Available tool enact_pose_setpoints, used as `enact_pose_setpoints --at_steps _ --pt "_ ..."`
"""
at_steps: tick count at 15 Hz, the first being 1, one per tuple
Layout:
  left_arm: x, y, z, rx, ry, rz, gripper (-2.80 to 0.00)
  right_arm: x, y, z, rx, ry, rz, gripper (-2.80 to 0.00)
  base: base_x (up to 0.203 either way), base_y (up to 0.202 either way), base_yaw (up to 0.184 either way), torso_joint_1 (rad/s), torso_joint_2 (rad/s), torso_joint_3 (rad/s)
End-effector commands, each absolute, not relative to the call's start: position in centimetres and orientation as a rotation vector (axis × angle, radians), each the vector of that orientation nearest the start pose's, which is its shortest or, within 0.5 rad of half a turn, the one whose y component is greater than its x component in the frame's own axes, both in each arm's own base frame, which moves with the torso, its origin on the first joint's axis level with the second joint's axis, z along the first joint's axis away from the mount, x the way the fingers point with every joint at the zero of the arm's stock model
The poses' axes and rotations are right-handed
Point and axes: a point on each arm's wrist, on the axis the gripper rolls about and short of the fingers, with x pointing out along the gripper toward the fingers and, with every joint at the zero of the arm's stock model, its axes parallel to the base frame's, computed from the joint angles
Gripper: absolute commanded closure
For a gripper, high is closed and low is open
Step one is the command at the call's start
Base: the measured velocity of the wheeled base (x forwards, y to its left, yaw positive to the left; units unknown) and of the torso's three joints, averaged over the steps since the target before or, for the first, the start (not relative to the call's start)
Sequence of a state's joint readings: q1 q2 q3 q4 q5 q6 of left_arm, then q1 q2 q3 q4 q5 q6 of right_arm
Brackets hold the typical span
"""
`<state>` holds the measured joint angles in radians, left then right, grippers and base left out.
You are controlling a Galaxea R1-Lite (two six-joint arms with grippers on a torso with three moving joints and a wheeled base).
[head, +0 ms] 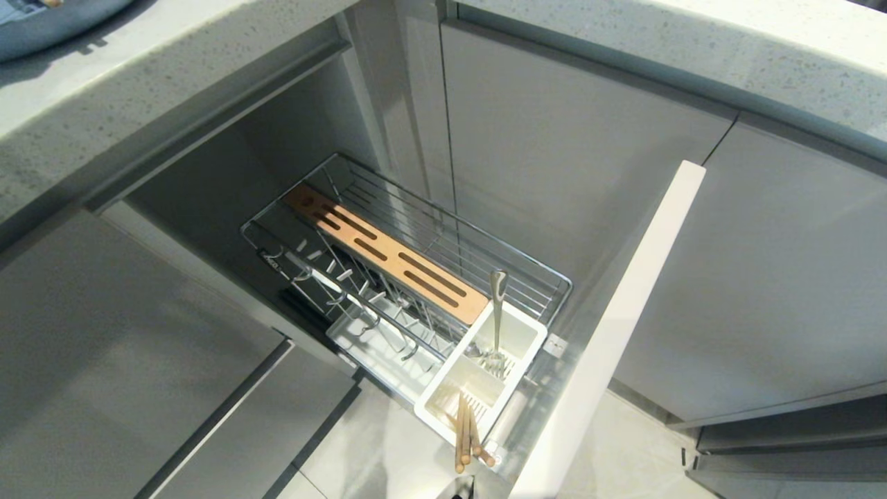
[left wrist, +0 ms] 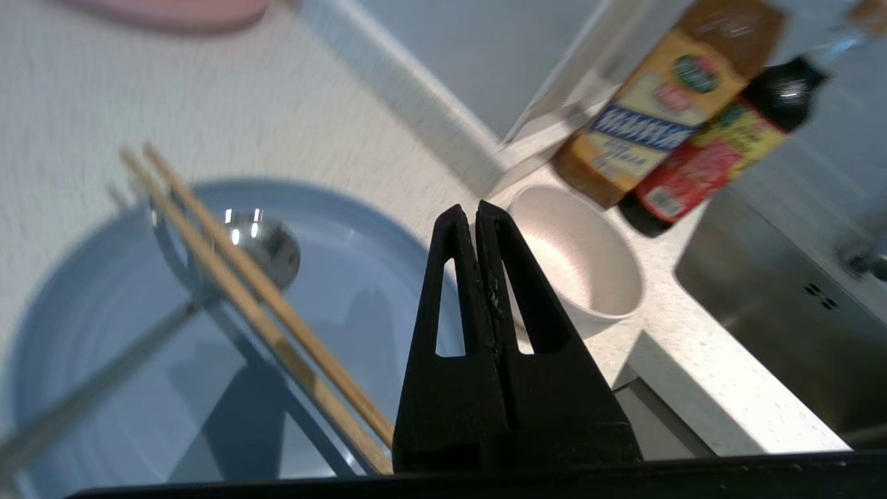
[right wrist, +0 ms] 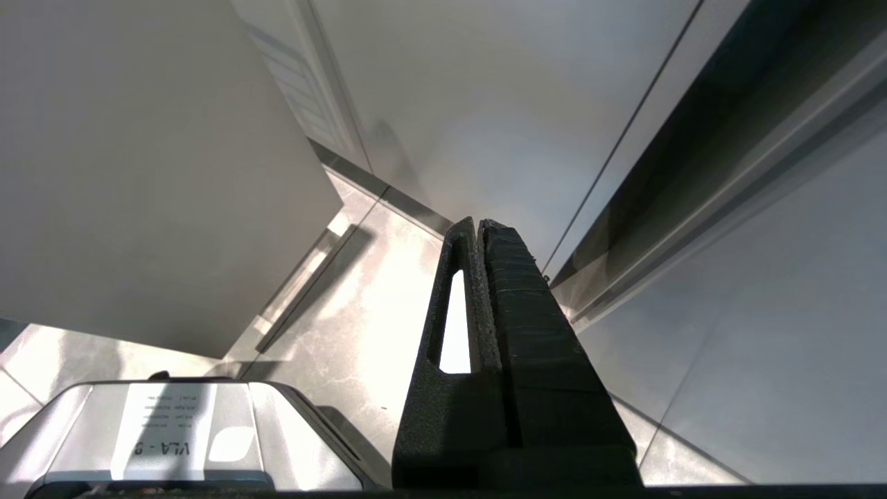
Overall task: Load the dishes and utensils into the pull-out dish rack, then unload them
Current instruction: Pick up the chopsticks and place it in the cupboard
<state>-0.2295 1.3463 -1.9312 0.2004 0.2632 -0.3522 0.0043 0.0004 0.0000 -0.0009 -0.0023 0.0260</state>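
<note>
tabletop (left wrist: 173, 104): pale speckled stone, carrying the plate, bowl and two bottles in the left wrist view; in the head view its edge is running above the open cabinet.
pull-out dish rack (head: 443, 242): chrome wire basket standing pulled out of the cabinet, pale front panel (head: 624, 319) at its near end; no plate or bowl sitting in it.
wooden strip (head: 388, 253): slotted, lying along the rack's length, slots holding nothing.
plate (left wrist: 360, 277): light blue, sitting flat on the tabletop, not in the rack; a pair of chopsticks (left wrist: 256, 305) and a silver utensil (left wrist: 267, 242) are lying across it.
bottles (left wrist: 665, 118): two sauce bottles standing just behind the bowl.
bowl (left wrist: 589, 270): cream-white, sitting upright on the tabletop just beside the plate, nothing showing inside.
caddy (head: 478, 378): white plastic, sitting at the rack's front end beside the panel; a silver fork-like utensil (head: 497, 312) is standing in its far compartment, handle up; a bunch of chopsticks (head: 466, 433) is leaning out of the near compartment.
left tool (left wrist: 477, 211): fingers pressing fully together, gripping nothing, hovering above the tabletop between plate and bowl, touching neither as far as can be told.
right tool (right wrist: 478, 225): fingers pressing together, gripping nothing, hanging low over the floor (right wrist: 346, 312) beside the cabinet fronts.
</note>
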Motion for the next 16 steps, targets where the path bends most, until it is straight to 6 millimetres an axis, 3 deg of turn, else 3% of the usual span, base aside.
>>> enact_pose_setpoints --at_steps 1,7,9,16 --pt "14.1 -3.3 48.4 -0.475 -0.335 -0.008 0.0 -2.3 0.0 7.5 0.026 0.001 0.002 0.0 0.0 0.0 0.0 0.0 0.0 0.0" --pt "13.9 -4.1 48.0 -0.542 -0.314 0.097 0.0 -2.3 0.0 7.5 0.026 0.0 0.003 0.0 0.0 0.0 0.0 0.0 0.0 0.0" --pt "14.0 -4.1 47.9 -0.553 -0.321 0.171 -2.8 -2.3 0.0 7.5 0.026 0.001 0.003 0.0 0.0 0.0 0.0 0.0 0.0 0.0" --pt "16.0 -4.8 46.7 -0.495 -0.242 0.256 -2.8 -2.3 0.0 7.5 0.026 0.0 0.003 0.0 0.0 0.0 0.0 0.0 0.0 0.0"
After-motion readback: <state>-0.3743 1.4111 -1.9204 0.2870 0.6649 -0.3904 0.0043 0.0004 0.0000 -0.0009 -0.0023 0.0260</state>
